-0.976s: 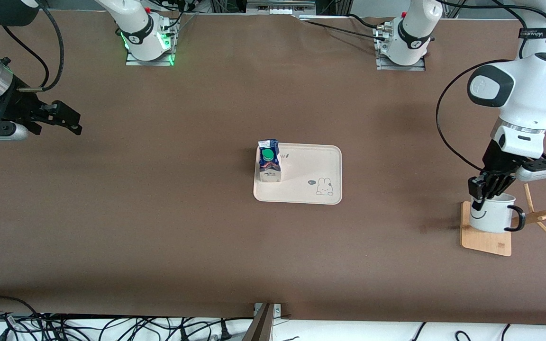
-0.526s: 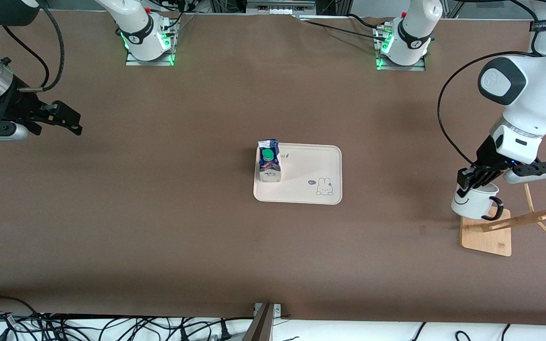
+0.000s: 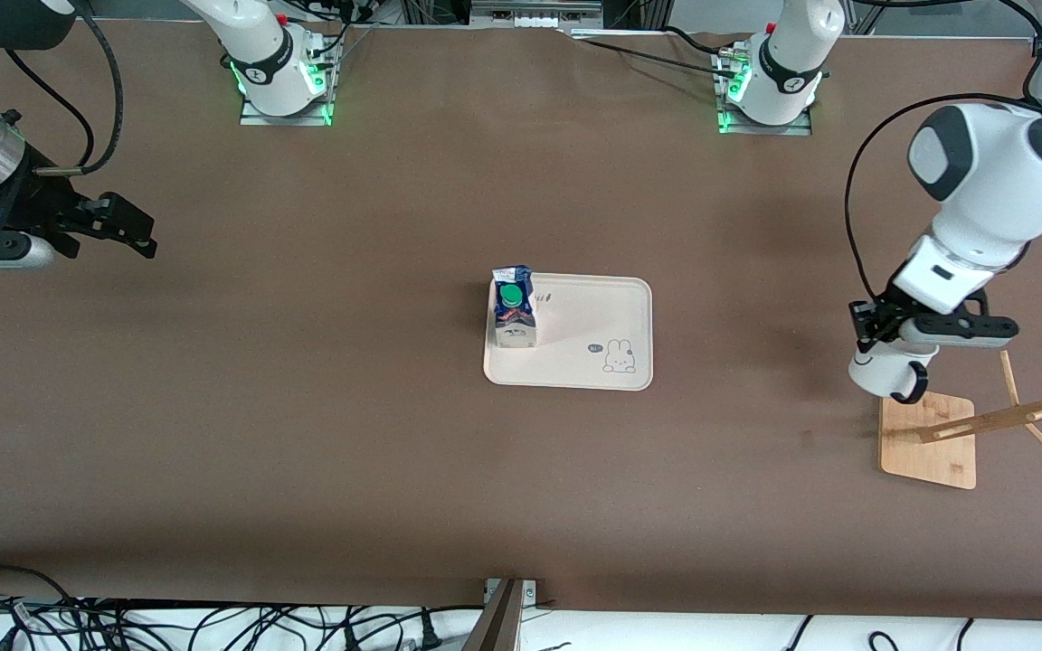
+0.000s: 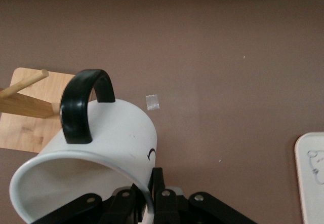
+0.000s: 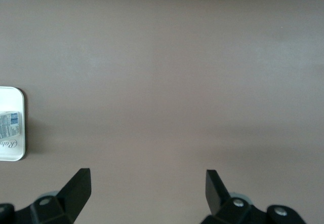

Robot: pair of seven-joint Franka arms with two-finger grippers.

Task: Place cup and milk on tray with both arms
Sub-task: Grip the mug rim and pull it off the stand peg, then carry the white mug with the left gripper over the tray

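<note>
My left gripper is shut on the rim of the white cup and holds it tilted in the air, over the table beside the wooden stand base. In the left wrist view the cup shows its black handle, with one finger inside the rim and one outside. The milk carton with its green cap stands upright on the cream tray, at the middle of the short edge toward the right arm's end. My right gripper is open and empty, waiting over bare table. The tray's edge shows in the right wrist view.
A square wooden stand base with slanted wooden pegs lies at the left arm's end of the table. A small white scrap lies on the brown table. Cables run along the table's front edge.
My left gripper has lifted the cup off the wooden stand and moved it toward the tray, tilting it. The right arm has not moved.
</note>
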